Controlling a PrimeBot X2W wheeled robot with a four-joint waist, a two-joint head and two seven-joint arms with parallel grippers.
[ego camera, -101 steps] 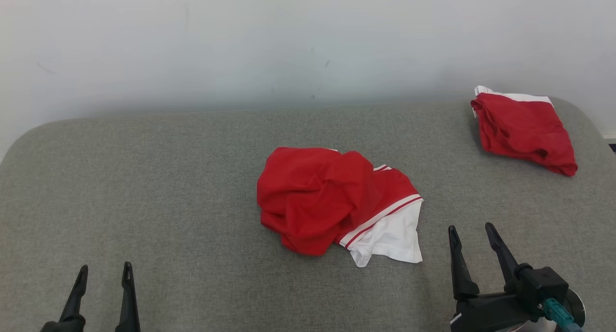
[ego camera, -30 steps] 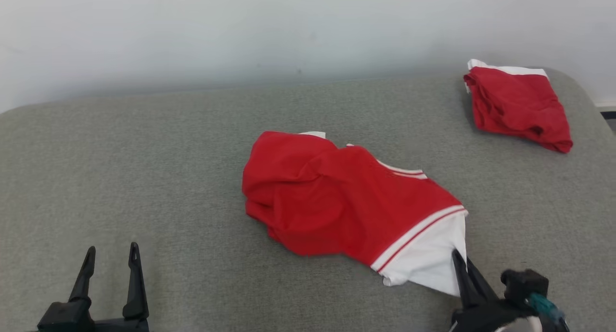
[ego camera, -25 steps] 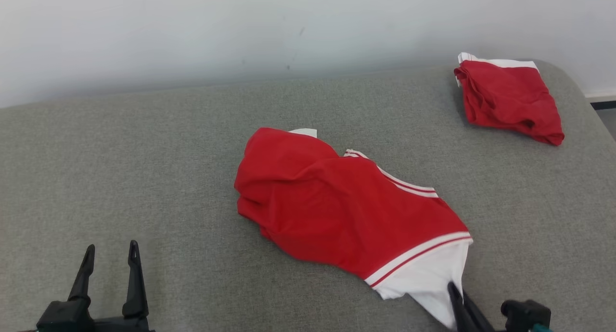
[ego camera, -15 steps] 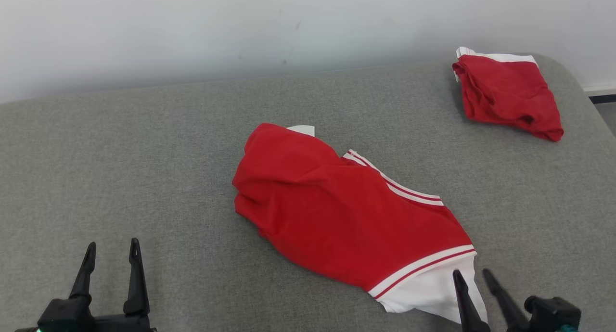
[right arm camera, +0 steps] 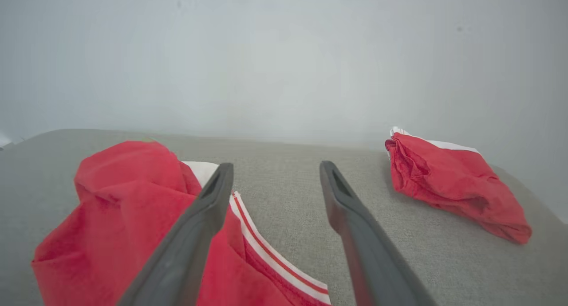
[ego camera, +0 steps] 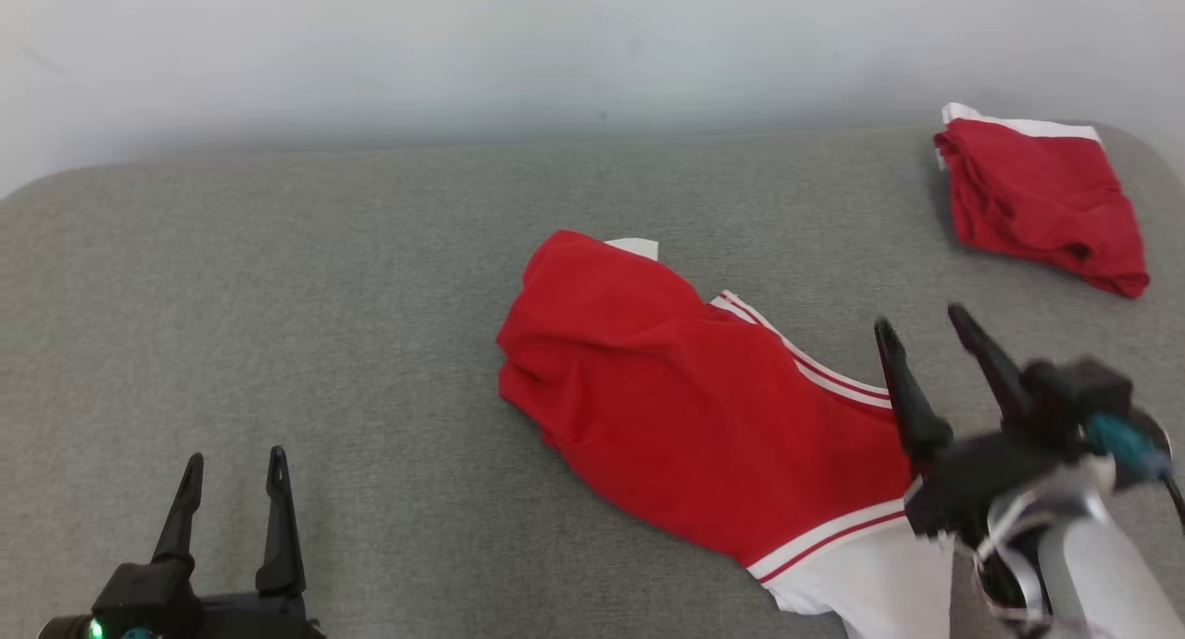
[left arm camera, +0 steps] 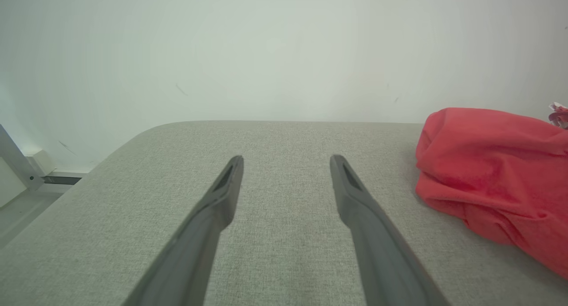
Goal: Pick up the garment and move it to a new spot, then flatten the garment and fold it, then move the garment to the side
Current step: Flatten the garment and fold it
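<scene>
Red-and-white garment [ego camera: 685, 407] lies rumpled on the grey padded surface [ego camera: 324, 296], centre to lower right of head view. Right gripper [ego camera: 921, 321] at right by its striped edge, jaws apart, empty. Left gripper [ego camera: 234, 457] lower left, jaws apart, empty. Folded red garment [ego camera: 1041, 204] upper right.

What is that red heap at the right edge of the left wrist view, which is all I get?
Observer: A crumpled red garment with a white, red-striped end, lying on the grey cushion.
Visitor: Is anything holding it?
Observer: No. The right gripper is open by its striped edge, holding nothing.
</scene>
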